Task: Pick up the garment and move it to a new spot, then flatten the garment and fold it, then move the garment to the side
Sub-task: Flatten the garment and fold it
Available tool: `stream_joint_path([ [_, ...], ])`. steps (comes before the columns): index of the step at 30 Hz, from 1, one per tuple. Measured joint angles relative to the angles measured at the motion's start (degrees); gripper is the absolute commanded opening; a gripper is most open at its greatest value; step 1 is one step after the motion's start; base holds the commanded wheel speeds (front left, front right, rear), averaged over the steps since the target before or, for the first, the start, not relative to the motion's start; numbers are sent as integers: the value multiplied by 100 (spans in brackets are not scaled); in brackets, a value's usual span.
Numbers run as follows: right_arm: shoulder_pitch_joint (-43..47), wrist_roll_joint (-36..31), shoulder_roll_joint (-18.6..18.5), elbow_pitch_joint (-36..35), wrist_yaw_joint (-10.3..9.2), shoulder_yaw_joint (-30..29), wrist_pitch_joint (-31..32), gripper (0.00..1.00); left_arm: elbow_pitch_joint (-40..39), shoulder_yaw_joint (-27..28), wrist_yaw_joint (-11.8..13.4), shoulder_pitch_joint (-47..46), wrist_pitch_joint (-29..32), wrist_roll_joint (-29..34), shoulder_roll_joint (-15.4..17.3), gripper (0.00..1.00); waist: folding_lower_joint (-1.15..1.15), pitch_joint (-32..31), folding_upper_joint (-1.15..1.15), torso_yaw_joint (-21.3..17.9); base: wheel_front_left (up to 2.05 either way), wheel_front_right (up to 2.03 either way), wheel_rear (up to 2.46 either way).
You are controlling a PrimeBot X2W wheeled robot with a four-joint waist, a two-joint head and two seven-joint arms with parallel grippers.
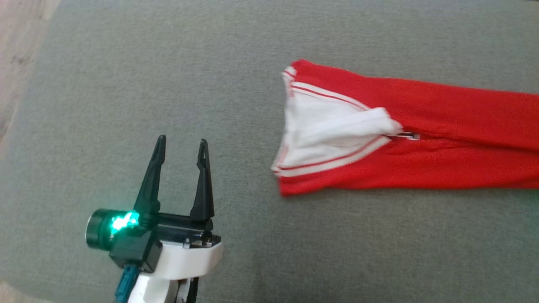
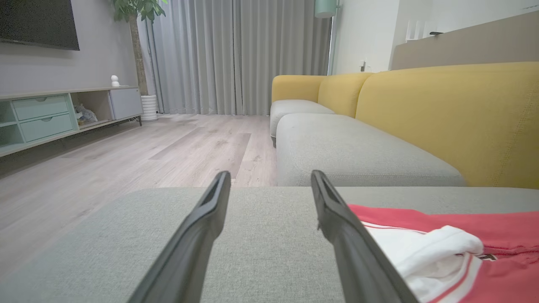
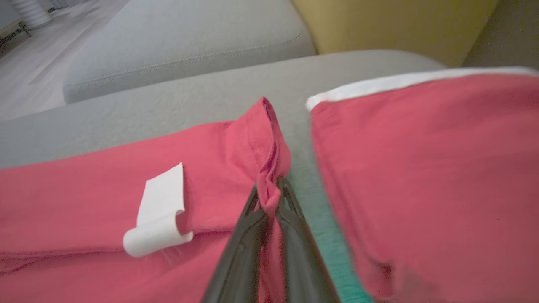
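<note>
Edge of garment (image 1: 442, 113) pinched between right fingers (image 3: 242, 252); left fingers (image 1: 150, 185) spread wide over cushion (image 1: 126, 84) beside it.

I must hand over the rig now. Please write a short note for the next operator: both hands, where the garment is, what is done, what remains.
Left hand: open, empty, over the grey cushion, to the left of the garment's white-trimmed end.
Right hand: shut on a raised fold of red fabric, beside a white label.
Garment: red, lying stretched along the cushion, running past the head view's right edge.
Done: a grip is taken. The garment looks folded into a long strip.
Left: probably finish the fold, set aside.
</note>
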Motion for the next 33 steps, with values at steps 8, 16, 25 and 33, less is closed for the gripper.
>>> stream_joint_path([
  [8,4,99,-311,-1514,0,-97,517,0,41,331,-321,28,0,210,-136,100,0,-87,0,-226,0,0,0],
  [16,2,514,477,-3605,0,686,1255,0,183,455,-570,125,0,224,-260,100,0,-266,0,-267,0,0,0],
  [25,-199,334,1508,-3572,0,1857,1512,0,309,488,-769,124,0,258,-350,100,0,-311,0,11,0,0,0],
  [33,-296,314,2126,-2754,0,2700,1248,0,379,464,-800,124,0,254,-375,100,0,-284,0,313,0,0,0],
])
